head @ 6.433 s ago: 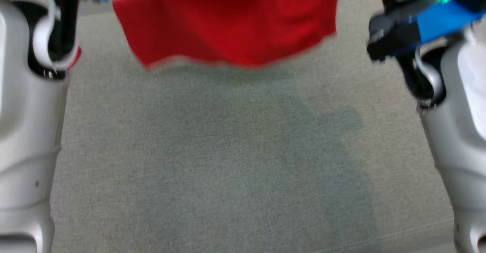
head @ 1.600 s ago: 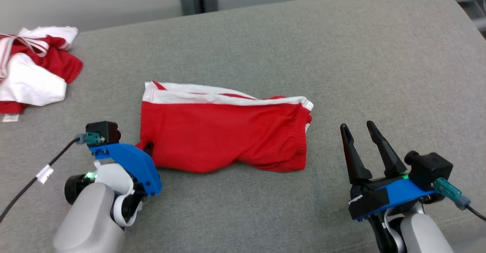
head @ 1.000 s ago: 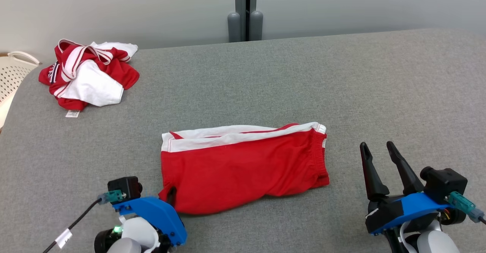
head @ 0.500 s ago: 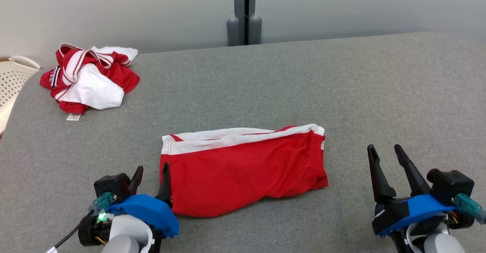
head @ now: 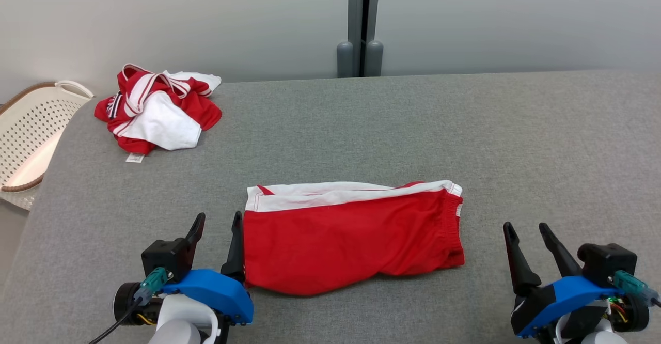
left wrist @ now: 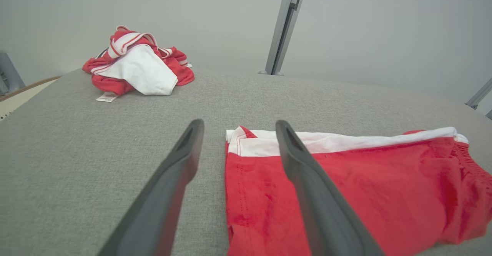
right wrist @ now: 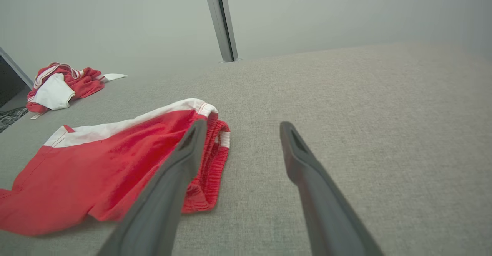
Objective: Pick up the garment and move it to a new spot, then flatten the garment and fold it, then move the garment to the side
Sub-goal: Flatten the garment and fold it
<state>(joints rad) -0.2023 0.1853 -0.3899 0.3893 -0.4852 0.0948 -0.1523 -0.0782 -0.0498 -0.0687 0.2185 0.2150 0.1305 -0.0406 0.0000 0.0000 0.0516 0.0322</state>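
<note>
The garment [head: 351, 233], red shorts with a white side stripe, lies folded on the grey cushioned surface [head: 413, 127]; I also see the garment [left wrist: 346, 183] in the left wrist view and the garment [right wrist: 107, 160] in the right wrist view. My left gripper [head: 217, 221] stands open just off its left edge, with nothing between its fingers. In the left wrist view the left gripper [left wrist: 237, 126] has one finger over the fabric's near corner. My right gripper [head: 525, 229] stands open to the right of the waistband, apart from it; the right gripper [right wrist: 241, 127] holds nothing.
A crumpled heap of red and white clothes [head: 157, 109] lies at the far left of the surface. A white perforated laundry basket [head: 31, 127] stands beyond the left edge. A grey wall with a vertical post [head: 360, 24] runs behind.
My left gripper has let go of the garment's left corner, opened and drawn back a little. The head camera has shifted, so the whole scene sits lower and further right.
</note>
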